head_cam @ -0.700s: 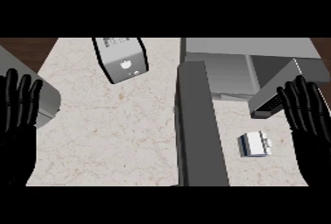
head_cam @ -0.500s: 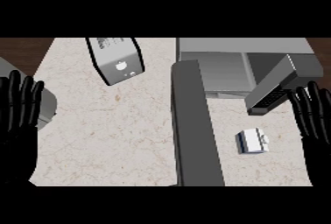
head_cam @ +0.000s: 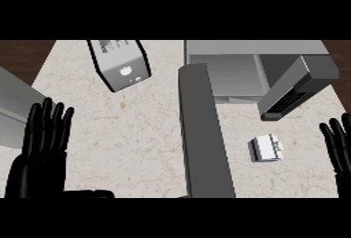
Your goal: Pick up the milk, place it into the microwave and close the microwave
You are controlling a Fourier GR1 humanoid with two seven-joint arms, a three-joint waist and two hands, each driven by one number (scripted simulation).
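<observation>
We are seeing the small white milk carton [head_cam: 267, 148] lying just left of our right hand [head_cam: 338, 148], fingers straight, grasping nothing; our left hand [head_cam: 45, 135] is resting open, farther away.

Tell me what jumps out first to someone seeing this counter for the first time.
The long dark grey microwave door stands open down the middle of the pale marble counter, with the grey microwave cavity at upper right. A small white milk carton lies right of the door. The black left hand and right hand rest open at the edges.

pale marble counter [head_cam: 137, 139], dark wood floor [head_cam: 24, 56] beyond
</observation>
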